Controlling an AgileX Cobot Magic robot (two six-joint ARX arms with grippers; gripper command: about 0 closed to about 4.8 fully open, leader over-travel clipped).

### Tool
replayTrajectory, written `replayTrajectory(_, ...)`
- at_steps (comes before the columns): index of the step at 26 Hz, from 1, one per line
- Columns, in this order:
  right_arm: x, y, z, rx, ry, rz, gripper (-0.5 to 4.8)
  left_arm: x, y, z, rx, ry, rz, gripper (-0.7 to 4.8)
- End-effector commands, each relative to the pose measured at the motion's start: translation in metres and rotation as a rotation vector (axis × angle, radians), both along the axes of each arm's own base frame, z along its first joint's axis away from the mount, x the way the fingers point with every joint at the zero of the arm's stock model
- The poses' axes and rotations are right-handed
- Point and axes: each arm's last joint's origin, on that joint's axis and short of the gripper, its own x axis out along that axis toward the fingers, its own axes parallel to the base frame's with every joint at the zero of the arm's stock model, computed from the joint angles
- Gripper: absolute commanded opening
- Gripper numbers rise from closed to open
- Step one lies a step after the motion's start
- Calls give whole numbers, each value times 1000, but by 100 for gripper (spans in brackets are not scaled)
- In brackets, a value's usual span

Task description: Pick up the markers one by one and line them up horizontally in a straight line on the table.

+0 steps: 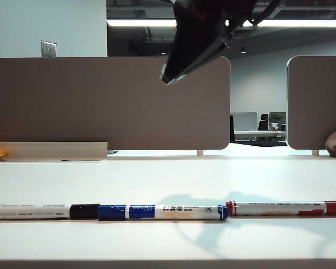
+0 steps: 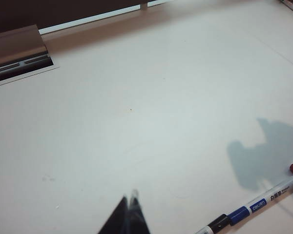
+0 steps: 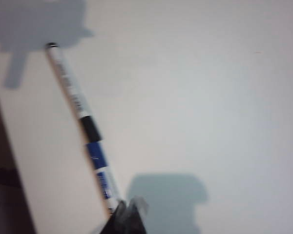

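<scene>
Along the near edge of the table (image 1: 168, 179), three markers are laid end to end in one line. At the left the black marker (image 1: 42, 212) is seen, cap toward the middle, touching the blue marker (image 1: 162, 212). At the right the red marker (image 1: 285, 208) is set just beside the blue one's end, a shade farther back, and is cut by the frame edge. The left gripper (image 2: 132, 204) is seen closed and empty, raised above bare table, apart from the markers. The right gripper (image 3: 129, 209) is also shut with nothing held, above the blue marker's end in its blurred wrist view. A dark gripper is seen high in the exterior view, clear of the table.
</scene>
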Motion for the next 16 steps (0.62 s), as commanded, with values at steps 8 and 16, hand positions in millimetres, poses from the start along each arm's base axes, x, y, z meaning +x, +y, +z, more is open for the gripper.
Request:
replayTrajectory(8,-42,-6,-52,-9,131,-1,-4,-1,-3,-1,-34,1,-124,-6)
replayTrajectory(16,-47,-12,-78,-44,160,-12,-4,-6,-4,-9,-10,75,-175,-6)
